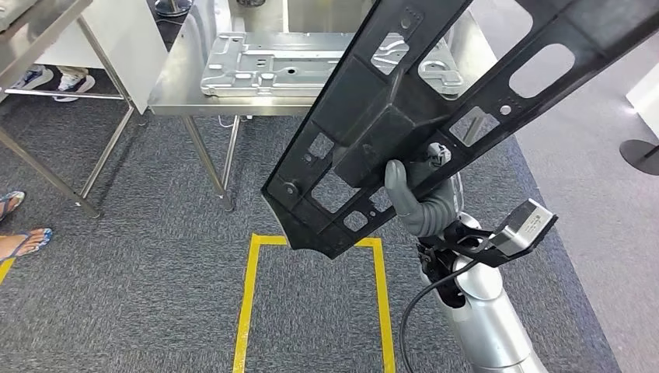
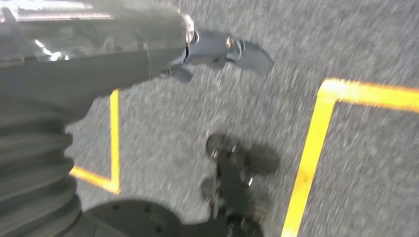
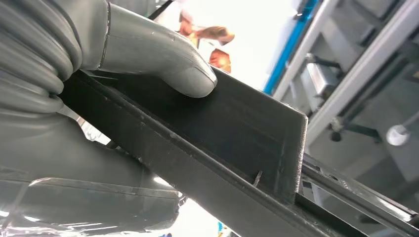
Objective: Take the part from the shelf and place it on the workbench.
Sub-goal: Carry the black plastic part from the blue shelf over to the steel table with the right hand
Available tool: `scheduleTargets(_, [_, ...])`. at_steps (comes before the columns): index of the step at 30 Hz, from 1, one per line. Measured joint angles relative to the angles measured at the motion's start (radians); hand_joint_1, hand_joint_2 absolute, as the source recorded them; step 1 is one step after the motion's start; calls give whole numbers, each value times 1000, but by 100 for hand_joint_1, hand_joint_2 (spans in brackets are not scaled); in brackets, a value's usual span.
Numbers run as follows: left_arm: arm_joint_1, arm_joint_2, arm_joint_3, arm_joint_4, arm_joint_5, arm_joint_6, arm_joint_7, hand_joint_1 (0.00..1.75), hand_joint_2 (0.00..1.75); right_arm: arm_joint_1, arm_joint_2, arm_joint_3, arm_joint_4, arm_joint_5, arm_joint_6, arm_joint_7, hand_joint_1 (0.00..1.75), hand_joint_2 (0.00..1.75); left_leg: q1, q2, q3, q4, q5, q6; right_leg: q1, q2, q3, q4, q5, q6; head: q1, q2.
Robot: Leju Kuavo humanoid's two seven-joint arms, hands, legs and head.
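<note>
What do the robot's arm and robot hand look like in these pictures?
The right arm is a shiny silver tube with a black cable looping beside it. A grey ribbed cover sits at the wrist, near a small black and silver camera box. The right robot hand is grey, with a thick smooth thumb. The left robot hand looks grey too, behind a similar ribbed cover.

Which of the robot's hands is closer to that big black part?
Right. The right hand grips the black part itself; the left hand hangs low over the carpet, away from it.
</note>
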Motion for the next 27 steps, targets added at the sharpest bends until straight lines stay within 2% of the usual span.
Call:
scheduleTargets(2, [-1, 0, 0, 0, 0, 0, 0, 0, 175, -4, 0, 3, 12, 25, -30, 18, 175, 175, 0, 1, -1, 1, -1, 4, -3, -1, -68, 136, -55, 5, 1, 0])
scheduleTargets(3, [-1, 0, 0, 0, 1, 0, 0, 0, 175, -5, 0, 5, 19, 38, -50, 25, 175, 175, 0, 1, -1, 1, -2, 4, -5, -2, -90, 176, -61, 6, 1, 0])
scheduleTargets(4, [0, 0, 0, 0, 1, 0, -1, 0, 175, -6, 1, 7, 26, 46, -70, 32, 175, 175, 0, 1, 0, 2, -3, 4, -7, -3, -95, 180, -49, 7, 2, 0])
scheduleTargets(5, [0, 0, 0, 0, 1, 1, -1, 0, 175, -8, 2, 9, 32, 48, -87, 39, 175, 175, 0, 1, 1, 3, -4, 3, -8, -4, -79, 142, -19, 6, 2, 0])
scheduleTargets(7, [0, -2, 0, 0, 0, 1, -2, 0, 175, -18, 6, 12, 41, 30, -103, 46, 175, 175, -2, 0, 4, 5, -9, -2, -7, -11, -12, 2, 49, 0, 1, 0])
scheduleTargets(8, [-1, -2, 0, 0, -1, 1, -2, 0, 175, -24, 7, 14, 45, 16, -102, 44, 175, 175, -4, 0, 4, 7, -12, -7, -5, -13, 13, -54, 67, -4, 1, 0])
scheduleTargets(9, [-1, -2, 0, 0, -3, 0, -2, 0, 175, -30, 7, 16, 50, 3, -98, 39, 175, 175, -5, 1, 4, 7, -13, -12, -3, -14, 27, -86, 73, -8, 1, 0])
scheduleTargets(11, [-2, -2, 0, 0, -6, 0, -1, 0, 175, -36, 7, 20, 58, -14, -86, 28, 175, 175, -6, 3, 4, 6, -15, -24, 1, -12, 29, -99, 70, -17, 0, 0])
scheduleTargets(13, [-3, -2, 0, 0, -7, 0, 0, 0, 175, -39, 7, 23, 63, -21, -78, 23, 175, 175, -3, 4, 2, 16, -25, -34, -2, -10, 34, -106, 72, -29, 0, 0])
scheduleTargets(15, [-3, -2, 0, 0, -7, 0, 1, 0, 175, -43, 8, 28, 65, -23, -74, 21, 175, 175, -1, 3, -35, 100, -71, -42, -4, -10, 42, -112, 72, -40, -2, 0])
scheduleTargets(17, [-2, -2, 0, 0, -8, -1, 1, 0, 175, -45, 8, 33, 70, -23, -73, 19, 175, 175, 0, 2, -106, 241, -128, -48, -2, -10, 47, -112, 68, -47, -4, 0])
scheduleTargets(18, [-1, -2, 0, 0, -8, -1, 1, 0, 175, -45, 8, 35, 72, -24, -73, 19, 175, 175, 1, 2, -135, 289, -138, -50, 0, -9, 49, -112, 66, -49, -4, 0])
scheduleTargets(19, [0, -1, 0, 0, -8, -1, 1, 0, 175, -44, 8, 37, 75, -24, -73, 18, 175, 175, 1, 2, -147, 302, -128, -50, 1, -8, 52, -112, 64, -49, -4, 0])
scheduleTargets(20, [0, -1, 0, 0, -8, -1, 1, 0, 175, -44, 8, 39, 76, -24, -73, 18, 175, 175, 0, 2, -140, 274, -99, -48, 1, -6, 57, -111, 61, -48, -4, 0])
scheduleTargets(22, [0, -1, 0, 0, -8, -1, 1, 0, 175, -45, 8, 41, 78, -24, -73, 17, 175, 175, 0, 1, -82, 139, -23, -41, 3, -3, 67, -111, 53, -44, -4, 0])
scheduleTargets(23, [0, 0, 0, 0, -8, -1, 1, 0, 175, -46, 8, 41, 78, -24, -73, 16, 175, 175, -2, 0, -53, 76, 2, -36, 5, -2, 70, -109, 49, -40, -4, 0])
scheduleTargets(24, [0, 0, 0, 0, -8, -1, 1, 0, 175, -46, 8, 42, 78, -24, -73, 15, 175, 175, -4, -1, -35, 35, 13, -31, 6, -1, 71, -109, 46, -35, -3, 0])
scheduleTargets(25, [-1, 0, 0, 0, -8, -1, 1, 0, 175, -47, 8, 42, 78, -24, -73, 15, 175, 175, -6, -2, -27, 17, 13, -27, 7, 0, 71, -109, 45, -30, -3, 0])
scheduleTargets(27, [0, -1, 0, 0, -8, -1, 1, 0, 175, -47, 8, 43, 78, -27, -71, 16, 175, 175, -6, -2, -26, 12, 12, -18, 7, 0, 71, -110, 42, -20, -3, 0])
